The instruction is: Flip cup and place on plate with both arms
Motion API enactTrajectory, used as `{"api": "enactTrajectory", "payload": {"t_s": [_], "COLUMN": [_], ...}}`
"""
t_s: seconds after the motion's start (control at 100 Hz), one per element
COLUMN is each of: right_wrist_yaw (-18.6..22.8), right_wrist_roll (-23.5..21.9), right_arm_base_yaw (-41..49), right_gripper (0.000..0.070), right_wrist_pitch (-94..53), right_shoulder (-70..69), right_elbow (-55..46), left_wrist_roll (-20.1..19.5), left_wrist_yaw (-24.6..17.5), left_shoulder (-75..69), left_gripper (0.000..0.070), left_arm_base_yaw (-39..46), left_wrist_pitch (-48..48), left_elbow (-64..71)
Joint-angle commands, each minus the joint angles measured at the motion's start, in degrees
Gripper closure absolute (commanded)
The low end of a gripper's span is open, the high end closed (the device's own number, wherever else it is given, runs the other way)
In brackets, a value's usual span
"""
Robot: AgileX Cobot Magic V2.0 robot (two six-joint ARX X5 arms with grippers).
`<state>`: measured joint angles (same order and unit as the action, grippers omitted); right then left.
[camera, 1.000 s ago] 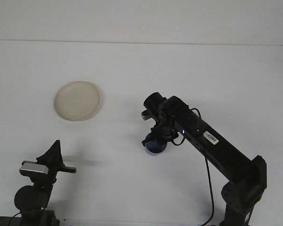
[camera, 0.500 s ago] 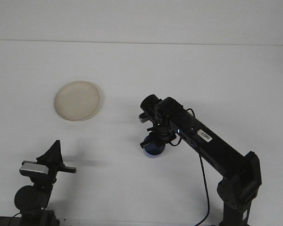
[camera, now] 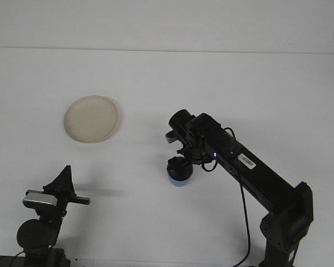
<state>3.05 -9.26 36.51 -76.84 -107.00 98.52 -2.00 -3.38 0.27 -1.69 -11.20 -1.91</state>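
While right gripper (camera: 178,166) jaws release blue cup (camera: 180,177), left jaws unclear.

Your right arm (camera: 250,167) reaches from the bench's near right corner toward the middle, its gripper (camera: 180,167) pointing down. Your left gripper (camera: 61,186) rests folded near the near left corner, pointing sideways.

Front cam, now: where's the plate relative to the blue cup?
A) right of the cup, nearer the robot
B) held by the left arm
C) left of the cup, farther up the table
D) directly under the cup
C: the cream plate lies alone on the white table, up and left of the blue cup, which sits under the right gripper.
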Motion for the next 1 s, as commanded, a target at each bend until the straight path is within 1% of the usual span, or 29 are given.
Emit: {"api": "enactTrajectory", "payload": {"t_s": [0.0,0.2,0.34,0.42,0.53,0.64,0.76,0.99], "right_wrist_yaw": [-0.1,-0.6,-3.7,-4.9,-4.9,-4.8,-4.6,-4.6], "right_wrist_roll": [0.8,3.7,6.2,6.4,6.5,7.2,7.4,7.1], "right_arm_base_yaw": [-0.8,-6.7,-13.0,-17.0,-22.4,-26.6,-29.8,-31.2], "right_gripper": [0.0188,0.0188,0.0188,0.0188,0.0188,0.0188,0.0188,0.0188], "right_wrist_pitch": [-1.6,-1.6,-1.6,-1.6,-0.1,5.3,13.8,29.3], "right_shoulder": [2.4,9.9,15.0,17.8,22.5,29.2,38.2,55.5], "right_elbow": [1.9,1.9,1.6,0.9,-1.9,-8.7,-19.6,-40.1], "left_wrist_roll": [-0.1,-0.1,-0.1,-0.1,-0.1,-0.1,-0.1,-0.1], "left_wrist_yaw": [0.0,0.0,0.0,0.0,0.0,0.0,0.0,0.0], "left_shoulder": [-0.1,-0.1,-0.1,-0.1,-0.1,-0.1,-0.1,-0.1], "left_gripper": [0.0688,0.0688,0.0688,0.0688,0.0688,0.0688,0.0688,0.0688], "left_arm_base_yaw": [0.0,0.0,0.0,0.0,0.0,0.0,0.0,0.0], "left_wrist_pitch": [-0.8,-0.8,-0.8,-0.8,-0.9,-0.9,-0.8,-0.8], "left_elbow": [1.1,1.1,1.1,1.1,1.1,1.1,1.1,1.1]}}
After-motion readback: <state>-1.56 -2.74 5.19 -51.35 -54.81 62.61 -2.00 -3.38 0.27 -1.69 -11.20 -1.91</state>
